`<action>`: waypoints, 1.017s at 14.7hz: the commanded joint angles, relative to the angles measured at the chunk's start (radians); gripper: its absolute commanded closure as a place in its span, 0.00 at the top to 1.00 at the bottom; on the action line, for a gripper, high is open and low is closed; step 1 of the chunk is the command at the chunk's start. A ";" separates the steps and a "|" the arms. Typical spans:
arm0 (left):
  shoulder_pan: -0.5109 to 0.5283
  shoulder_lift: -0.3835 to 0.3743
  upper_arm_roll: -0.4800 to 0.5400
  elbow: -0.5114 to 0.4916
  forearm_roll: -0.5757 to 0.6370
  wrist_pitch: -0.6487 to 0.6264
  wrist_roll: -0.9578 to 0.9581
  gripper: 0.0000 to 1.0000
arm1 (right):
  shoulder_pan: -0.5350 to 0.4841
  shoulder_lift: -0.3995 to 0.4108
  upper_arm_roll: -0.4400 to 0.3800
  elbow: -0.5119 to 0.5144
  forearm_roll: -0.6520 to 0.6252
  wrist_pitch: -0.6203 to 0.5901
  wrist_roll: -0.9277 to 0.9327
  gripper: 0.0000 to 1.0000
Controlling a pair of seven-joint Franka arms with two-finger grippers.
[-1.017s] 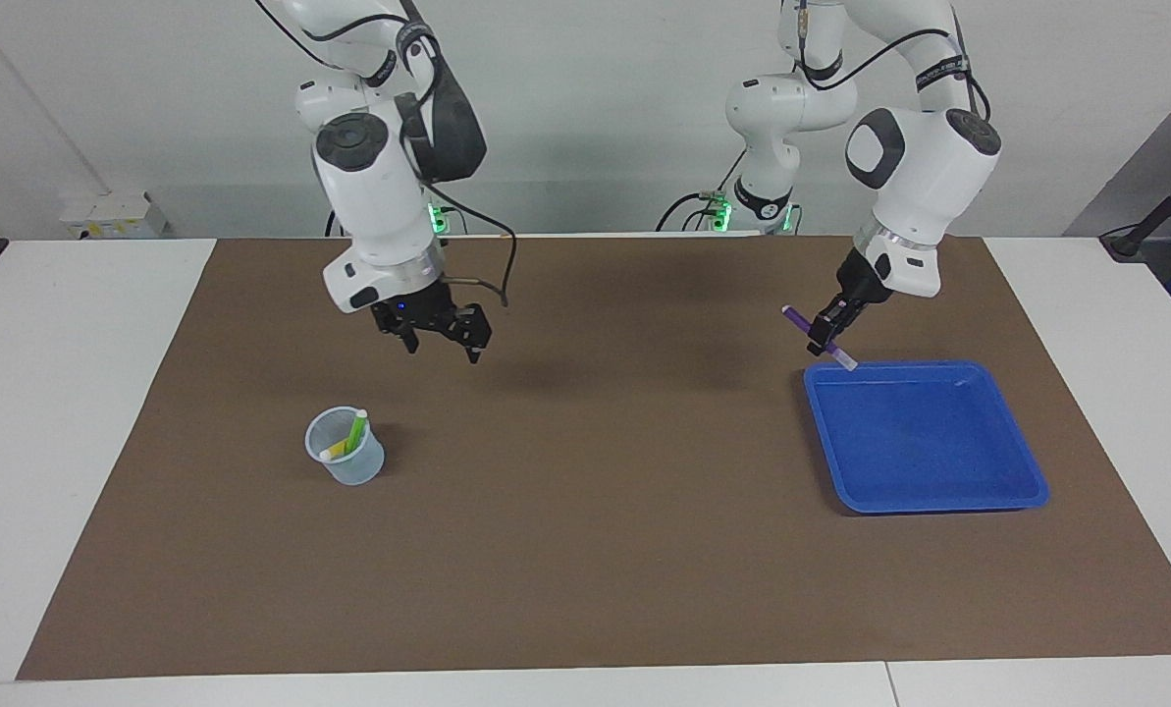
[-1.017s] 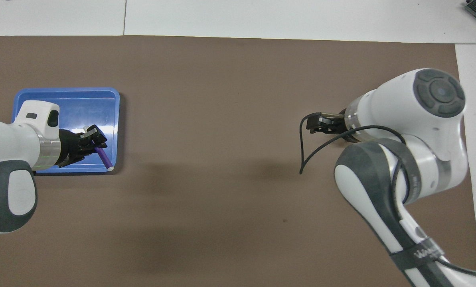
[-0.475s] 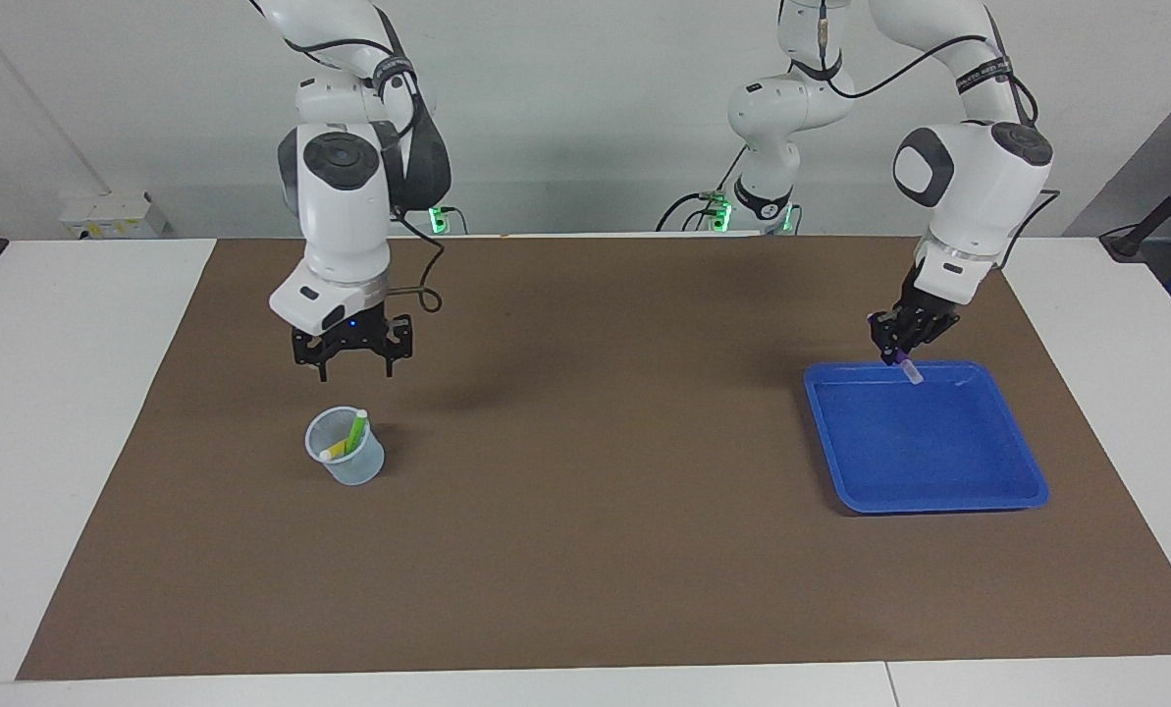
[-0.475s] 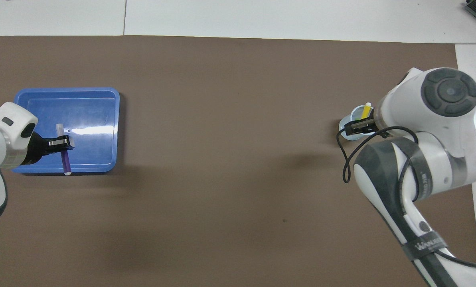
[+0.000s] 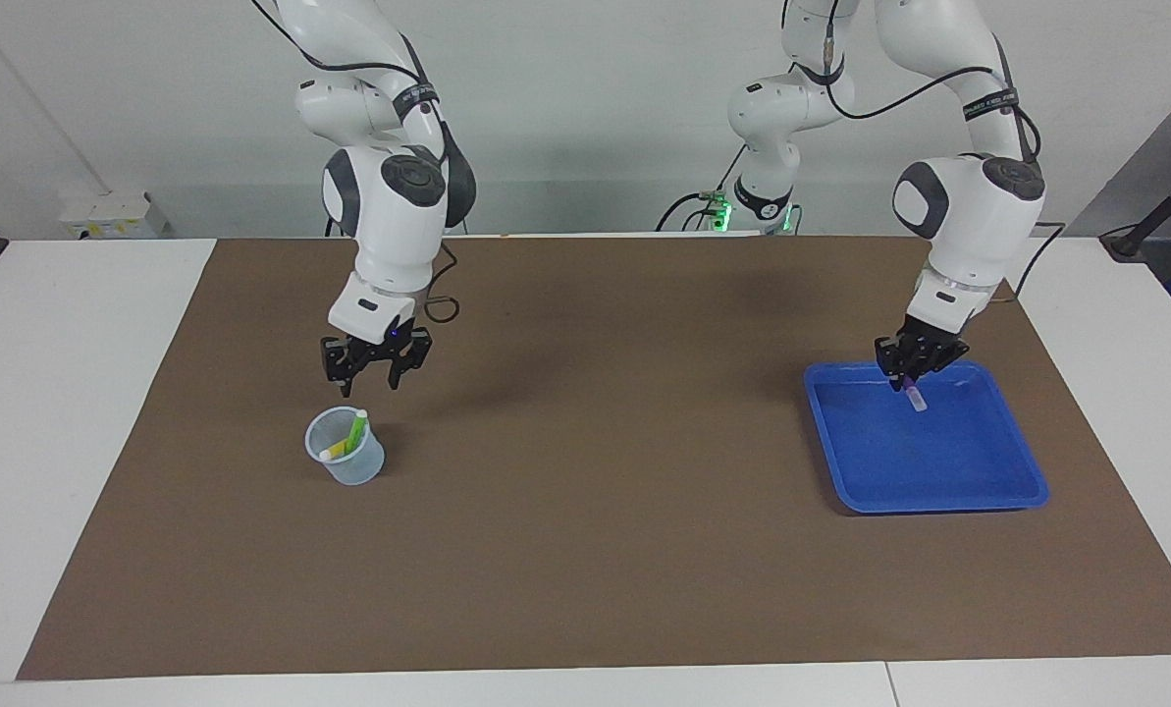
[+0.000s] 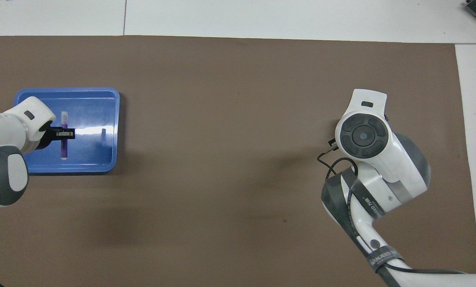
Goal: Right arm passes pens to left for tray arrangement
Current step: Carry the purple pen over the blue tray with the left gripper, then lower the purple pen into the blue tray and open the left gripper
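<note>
- The tray (image 5: 938,506) has no pen lying in it yet; placing the first one is the step in hand.
- The left gripper (image 5: 914,368), wrist tilted down over the tray's twelve o'clock part in the facing view, clamps the purple pen (image 5: 916,399). It likely needs lowering before release.
- The right gripper (image 5: 374,373) hangs part-open and empty above the cup (image 5: 349,469), which holds the green pen (image 5: 357,430) and yellow pen (image 5: 333,452).

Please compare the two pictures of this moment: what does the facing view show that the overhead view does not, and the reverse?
Only the facing view shows the cup with the green pen and the yellow pen in it, and the right claw, open, in the air above the cup.

Only the overhead view shows the whole length of the purple pen, with both ends sticking out of the left claw. In that view the right arm covers the cup.

Both show the left claw shut on the purple pen over the blue tray.
</note>
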 commanded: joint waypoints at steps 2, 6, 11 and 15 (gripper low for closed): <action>0.024 0.099 -0.008 0.033 0.029 0.094 0.079 0.00 | -0.007 0.018 0.001 -0.035 -0.064 0.067 -0.053 0.64; 0.123 0.236 -0.005 0.137 0.078 0.094 0.115 0.00 | -0.007 0.019 0.001 -0.048 -0.135 0.080 -0.055 0.58; 0.134 0.248 -0.002 0.183 0.102 0.056 0.115 0.00 | -0.019 0.016 0.001 -0.067 -0.156 0.108 -0.059 0.51; 0.177 0.253 -0.002 0.171 0.103 0.021 0.125 0.00 | -0.030 0.018 0.001 -0.065 -0.176 0.110 -0.076 0.47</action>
